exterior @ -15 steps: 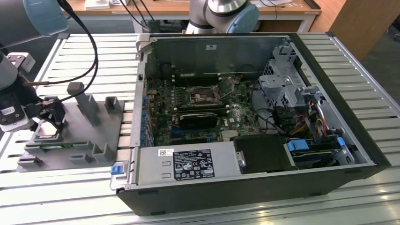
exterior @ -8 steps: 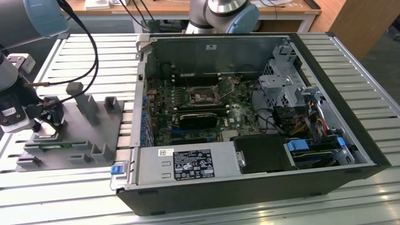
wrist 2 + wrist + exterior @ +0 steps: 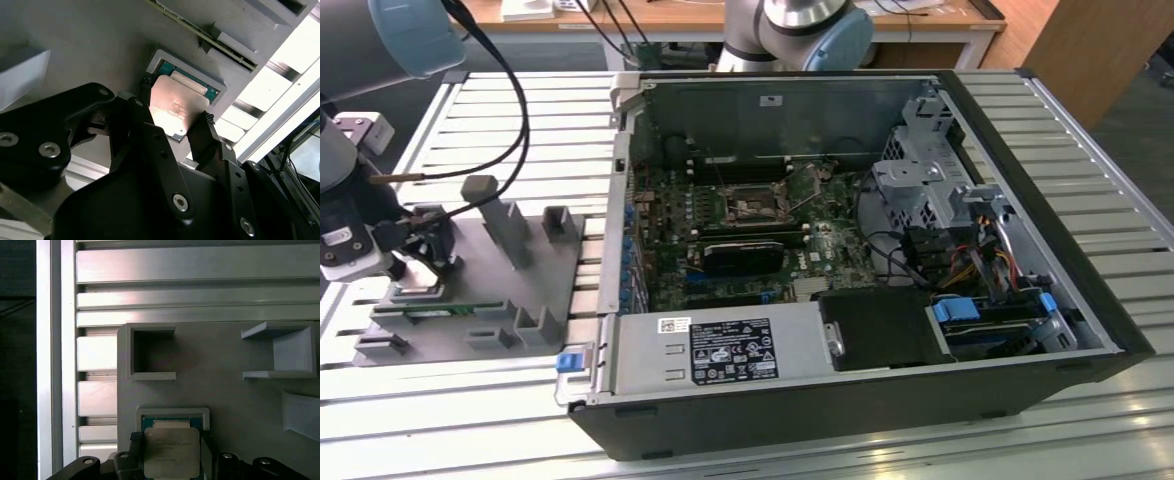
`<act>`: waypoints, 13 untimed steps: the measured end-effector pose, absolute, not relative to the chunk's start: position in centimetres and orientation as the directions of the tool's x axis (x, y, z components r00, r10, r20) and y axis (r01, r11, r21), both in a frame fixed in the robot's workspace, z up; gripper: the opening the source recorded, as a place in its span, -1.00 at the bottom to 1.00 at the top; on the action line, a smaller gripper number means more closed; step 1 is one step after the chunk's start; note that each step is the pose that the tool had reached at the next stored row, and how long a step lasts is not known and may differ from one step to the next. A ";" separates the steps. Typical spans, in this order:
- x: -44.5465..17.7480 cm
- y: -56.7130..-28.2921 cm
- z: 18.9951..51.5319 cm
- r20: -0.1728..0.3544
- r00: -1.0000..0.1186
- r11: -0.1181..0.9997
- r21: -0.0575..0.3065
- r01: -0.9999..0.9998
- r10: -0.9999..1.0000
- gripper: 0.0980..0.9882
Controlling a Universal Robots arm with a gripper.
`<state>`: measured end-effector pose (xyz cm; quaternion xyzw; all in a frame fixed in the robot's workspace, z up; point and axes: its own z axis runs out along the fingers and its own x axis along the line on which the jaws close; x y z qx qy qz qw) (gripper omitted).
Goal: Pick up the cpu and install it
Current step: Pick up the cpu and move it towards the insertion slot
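Across the slatted tabletop (image 3: 1067, 110) lies an open computer case (image 3: 854, 420), its motherboard facing up, with the dark socket (image 3: 754, 208) near the middle. Beside it, toward the exterior view's left, sits a grey moulded holder (image 3: 520, 250) with several pockets. Over that holder's left side the tool (image 3: 416, 272) is down low. In both wrist views its black fingers (image 3: 144, 100) are closed against two opposite edges of the cpu (image 3: 177, 107), which sits at its square recess in the holder, well apart from the case.
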<state>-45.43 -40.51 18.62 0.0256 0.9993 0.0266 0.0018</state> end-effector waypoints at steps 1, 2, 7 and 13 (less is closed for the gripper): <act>-45.4 -40.5 18.8 -0.002 -0.999 0.997 0.053 0.051 0.051 0.00; -45.4 -40.5 19.0 -0.002 -0.999 0.997 0.053 0.051 0.051 0.00; -45.4 -40.5 19.9 -0.002 -0.999 0.997 0.053 0.051 0.051 0.00; -45.4 -40.5 20.6 -0.002 -0.999 0.997 0.060 0.051 0.051 0.00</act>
